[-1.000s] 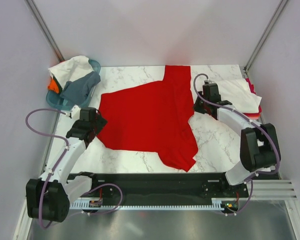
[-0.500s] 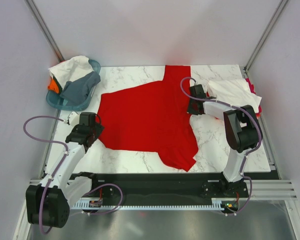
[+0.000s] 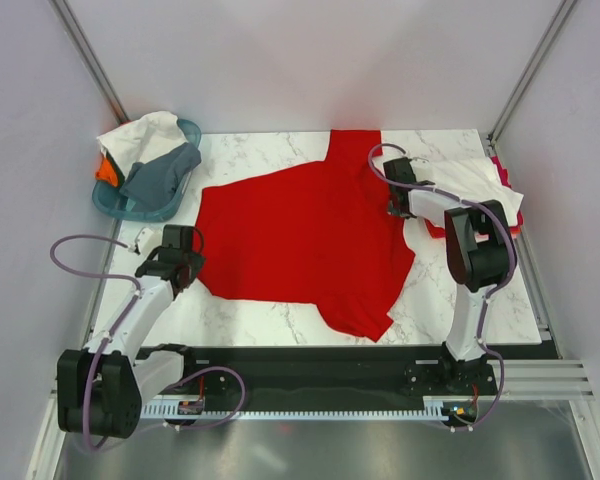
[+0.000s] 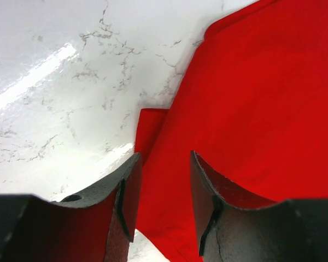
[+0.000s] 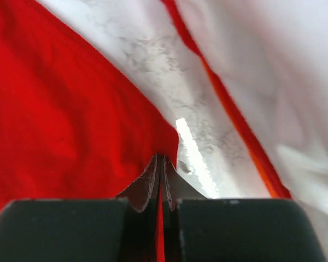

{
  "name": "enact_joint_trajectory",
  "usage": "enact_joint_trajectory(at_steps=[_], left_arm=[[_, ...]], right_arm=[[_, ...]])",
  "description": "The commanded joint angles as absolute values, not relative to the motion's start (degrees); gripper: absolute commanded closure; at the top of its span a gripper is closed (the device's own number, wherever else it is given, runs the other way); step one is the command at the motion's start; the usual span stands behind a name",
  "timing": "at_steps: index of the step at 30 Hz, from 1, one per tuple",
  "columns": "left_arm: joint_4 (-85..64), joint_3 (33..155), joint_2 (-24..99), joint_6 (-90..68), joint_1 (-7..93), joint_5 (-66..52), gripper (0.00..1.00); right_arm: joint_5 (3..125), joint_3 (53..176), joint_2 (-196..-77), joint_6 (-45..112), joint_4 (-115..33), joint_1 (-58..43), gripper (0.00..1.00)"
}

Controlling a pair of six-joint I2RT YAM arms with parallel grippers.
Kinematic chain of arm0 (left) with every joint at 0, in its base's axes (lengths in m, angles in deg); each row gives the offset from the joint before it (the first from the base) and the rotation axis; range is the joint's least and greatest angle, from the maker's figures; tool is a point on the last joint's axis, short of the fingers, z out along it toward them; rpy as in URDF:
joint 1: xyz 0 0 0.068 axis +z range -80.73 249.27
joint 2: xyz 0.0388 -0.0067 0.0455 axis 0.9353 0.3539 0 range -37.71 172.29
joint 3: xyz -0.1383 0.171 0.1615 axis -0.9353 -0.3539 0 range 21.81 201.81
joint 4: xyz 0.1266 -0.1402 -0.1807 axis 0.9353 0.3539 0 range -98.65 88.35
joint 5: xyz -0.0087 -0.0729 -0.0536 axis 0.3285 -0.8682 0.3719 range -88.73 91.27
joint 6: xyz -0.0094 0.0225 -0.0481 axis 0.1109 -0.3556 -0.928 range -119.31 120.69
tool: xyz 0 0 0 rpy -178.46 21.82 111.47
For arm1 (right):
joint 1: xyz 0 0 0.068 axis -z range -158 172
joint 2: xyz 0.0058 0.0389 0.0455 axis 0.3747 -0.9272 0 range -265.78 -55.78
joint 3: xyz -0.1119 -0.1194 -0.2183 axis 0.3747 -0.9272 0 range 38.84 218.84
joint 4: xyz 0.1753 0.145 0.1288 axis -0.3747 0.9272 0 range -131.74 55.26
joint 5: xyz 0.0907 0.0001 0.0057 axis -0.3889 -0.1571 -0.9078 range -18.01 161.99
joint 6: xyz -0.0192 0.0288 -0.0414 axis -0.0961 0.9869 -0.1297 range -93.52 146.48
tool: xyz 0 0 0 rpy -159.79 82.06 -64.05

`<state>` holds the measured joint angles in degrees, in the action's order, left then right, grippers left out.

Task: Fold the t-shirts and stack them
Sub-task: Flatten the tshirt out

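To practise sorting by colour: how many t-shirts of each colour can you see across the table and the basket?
Red t-shirt: 2
White t-shirt: 2
Grey t-shirt: 1
Orange t-shirt: 1
Total: 6

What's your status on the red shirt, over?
Right gripper shut on red t-shirt, right edge. Left gripper open, astride its left corner. Shirt spread flat, unfolded. White t-shirt stack close beside right gripper.

Pale lilac walls [image 3: 280,60] are enclosing the white marble-patterned worktop [image 3: 250,315] on three sides, metal posts [image 3: 90,62] are rising at its far corners, and light is glaring off its surface.
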<state>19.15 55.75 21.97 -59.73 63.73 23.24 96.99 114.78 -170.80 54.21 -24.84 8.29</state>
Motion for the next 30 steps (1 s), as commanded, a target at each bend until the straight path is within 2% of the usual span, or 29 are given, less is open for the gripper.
enact_joint_trajectory(at_steps=[1,5,7,9,21,30], left_arm=[[19.2,56.0,23.9,-62.5,64.0,24.8,0.53],[19.3,54.6,24.4,-64.6,64.3,25.9,0.54],[17.9,53.5,24.8,-64.6,65.3,24.8,0.54],[16.8,53.2,25.6,-63.8,66.7,23.5,0.55],[10.2,52.7,32.6,-62.1,71.6,17.2,0.59],[5.6,54.0,39.2,-62.2,71.8,14.1,0.62]], right_arm=[[100.2,116.0,-167.6,54.2,-22.5,8.2,0.94],[98.5,115.4,-162.8,54.2,-22.5,8.1,0.87],[96.8,115.0,-160.4,54.2,-22.5,8.1,0.75],[95.0,114.6,-158.7,54.2,-22.6,8.2,0.72],[83.1,109.3,-143.5,54.8,-22.5,8.1,0.7],[75.8,96.3,-130.7,54.9,-23.5,7.9,0.68]])
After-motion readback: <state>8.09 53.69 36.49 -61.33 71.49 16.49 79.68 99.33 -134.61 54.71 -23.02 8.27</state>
